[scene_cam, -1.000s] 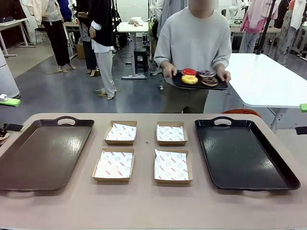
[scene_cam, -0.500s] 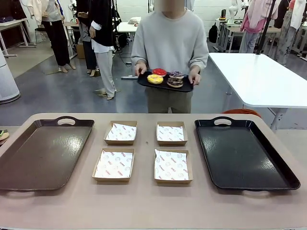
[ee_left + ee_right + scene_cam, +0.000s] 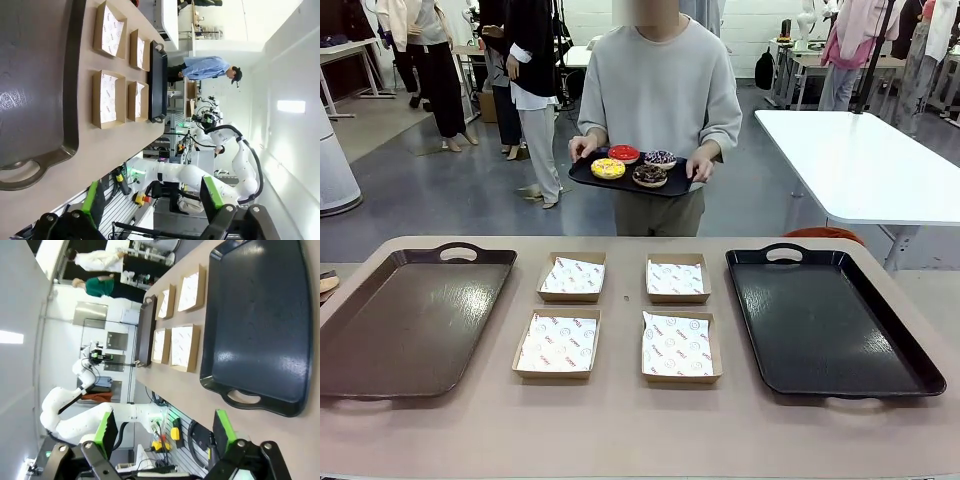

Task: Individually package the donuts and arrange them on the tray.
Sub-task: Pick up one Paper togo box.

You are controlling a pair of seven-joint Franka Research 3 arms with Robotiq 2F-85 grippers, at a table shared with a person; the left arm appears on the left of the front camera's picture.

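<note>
Grippers first: found left gripper spread wide, green pads far apart, gripping nothing and touching nothing, hung in the air off the near edge of the table by the brown tray. Found right gripper just as wide, likewise clamped on nothing and touching nothing, off the near edge by the black tray. Saw all four donuts on a small tray carried level at waist height by a person beyond the far edge, hands at either end of it, well apart from the table. Counted red donut and purple donut in the far row, yellow donut and chocolate donut in the near row, packed close; could not tell whether touching. Noted four paper-lined boxes set two by two on the table between brown tray at left and black tray at right.
</note>
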